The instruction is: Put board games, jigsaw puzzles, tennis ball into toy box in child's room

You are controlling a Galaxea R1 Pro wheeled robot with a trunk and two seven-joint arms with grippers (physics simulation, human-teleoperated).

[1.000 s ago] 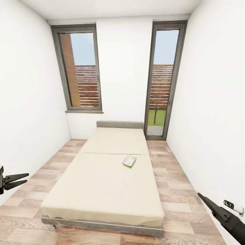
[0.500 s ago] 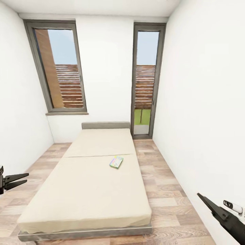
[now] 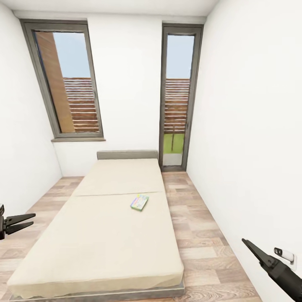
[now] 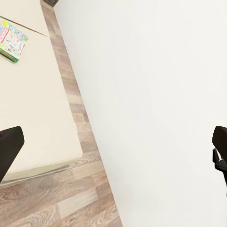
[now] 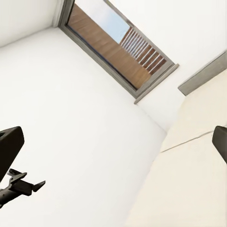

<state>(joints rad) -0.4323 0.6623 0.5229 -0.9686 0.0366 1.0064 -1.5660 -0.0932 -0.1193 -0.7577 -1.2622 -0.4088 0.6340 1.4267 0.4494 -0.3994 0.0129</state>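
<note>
A narrow white room with a bed [image 3: 109,235] running down the middle, one board game [image 3: 139,202] lying on it.

The long beige mattress reaches from the near edge of the head view to a low grey headboard [image 3: 127,154] against the far wall, with wood-plank floor [image 3: 201,235] along both sides. Behind it stand a window [image 3: 69,84] and, to its right, a tall glazed door [image 3: 176,96]. The pale green-edged game box lies flat right of the mattress's centre line, just this side of the seam (the left wrist view catches it too, near the mattress edge). The left hand [image 3: 19,222] hangs at the left margin, fingers spread and holding nothing; the right hand [image 3: 251,247] juts in low at the right, and I cannot tell how its fingers stand there, though the right wrist view shows its dark fingertips [image 5: 9,146] well apart.
</note>
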